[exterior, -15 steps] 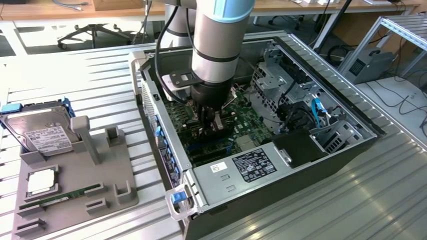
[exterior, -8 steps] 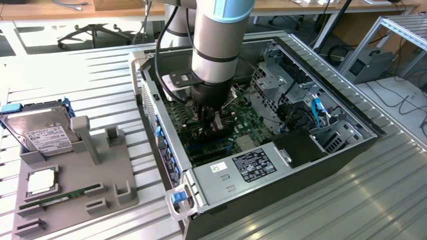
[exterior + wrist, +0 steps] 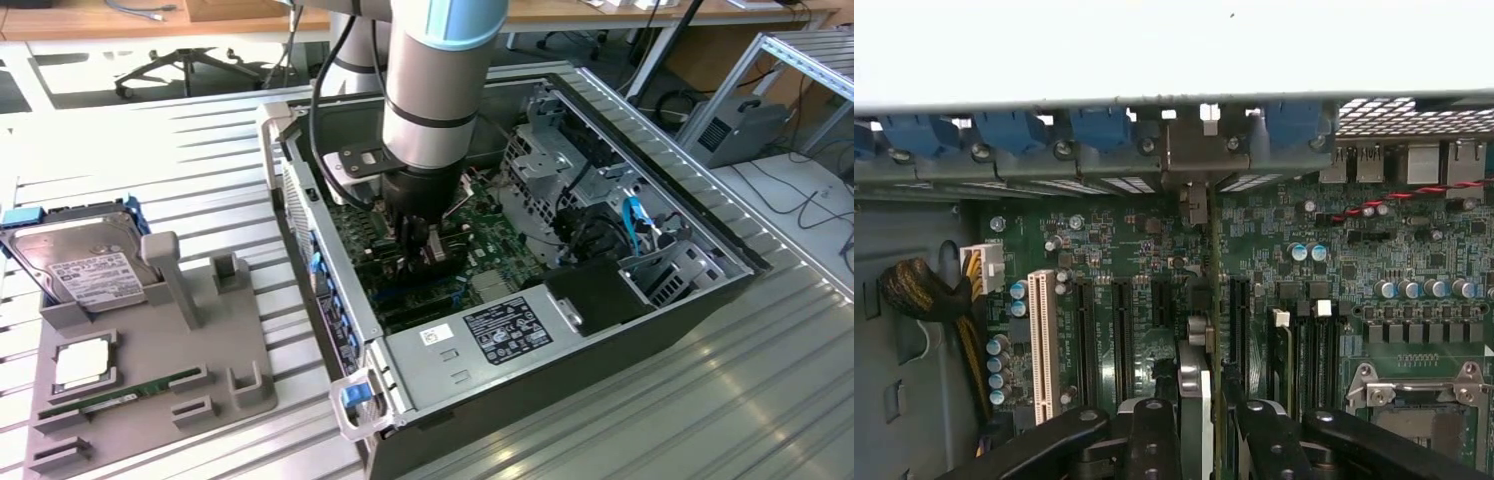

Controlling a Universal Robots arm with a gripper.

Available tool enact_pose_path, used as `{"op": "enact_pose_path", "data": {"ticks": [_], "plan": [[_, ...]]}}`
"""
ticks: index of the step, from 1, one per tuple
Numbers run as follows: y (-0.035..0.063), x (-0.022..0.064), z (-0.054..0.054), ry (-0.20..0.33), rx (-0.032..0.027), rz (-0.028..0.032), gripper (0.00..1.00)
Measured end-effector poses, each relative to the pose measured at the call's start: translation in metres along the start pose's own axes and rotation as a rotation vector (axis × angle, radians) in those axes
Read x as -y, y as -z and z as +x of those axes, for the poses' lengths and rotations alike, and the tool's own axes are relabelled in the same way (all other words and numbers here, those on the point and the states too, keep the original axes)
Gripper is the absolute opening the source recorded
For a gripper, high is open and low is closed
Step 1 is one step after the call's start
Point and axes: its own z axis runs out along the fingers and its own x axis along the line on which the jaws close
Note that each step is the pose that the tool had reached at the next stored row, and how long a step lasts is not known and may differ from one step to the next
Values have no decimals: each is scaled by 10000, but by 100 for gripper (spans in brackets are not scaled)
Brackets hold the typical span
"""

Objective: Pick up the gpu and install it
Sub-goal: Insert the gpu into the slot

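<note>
In the exterior view the arm [image 3: 430, 90] reaches straight down into the open computer case [image 3: 694, 215], which lies on its side on the ribbed metal bench [image 3: 747, 400]. Its gripper [image 3: 422, 250] sits low over the green motherboard [image 3: 501, 235], closed on the gpu [image 3: 430, 247], of which a thin dark edge shows between the fingers, standing upright among the expansion slots. The power supply [image 3: 501, 330] with its label fills the case's near end. Well apart from the case, toward the exterior view's left edge of the bench, a grey parts holder [image 3: 160, 370] carries a hard drive [image 3: 80, 270] at its far corner, a silver processor [image 3: 80, 362] lower down, and a green RAM stick [image 3: 120, 397] near its front edge. In the wrist view the gripper [image 3: 1196, 440] has its black fingers [image 3: 1152, 440] pressed on either side of the gpu [image 3: 1196, 395], seen edge-on as a thin upright card with a pale edge. The card runs in line with the black slots, its far end reaching the bracket opening in the case's rear wall [image 3: 1154, 160], beside the blue retaining clips [image 3: 1099, 125]. A white slot [image 3: 1041, 345] lies to one side.
</note>
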Motion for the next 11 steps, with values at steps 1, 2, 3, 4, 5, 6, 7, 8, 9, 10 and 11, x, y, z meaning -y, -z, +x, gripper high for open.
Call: {"op": "enact_pose_path", "data": {"ticks": [1, 2, 3, 4, 5, 6, 7, 8, 9, 10, 11], "plan": [[0, 0, 0, 0, -1, 0, 27], [0, 0, 0, 1, -1, 0, 27], [0, 0, 0, 1, -1, 0, 27], [1, 0, 0, 1, -2, -1, 27], [1, 0, 1, 1, -2, -1, 27], [0, 0, 0, 1, 2, -1, 27], [0, 0, 0, 0, 0, -2, 28], [0, 0, 0, 0, -1, -1, 28], [0, 0, 0, 0, -1, 0, 34], [0, 0, 0, 0, -1, 0, 34], [0, 0, 0, 1, -1, -1, 34]]}}
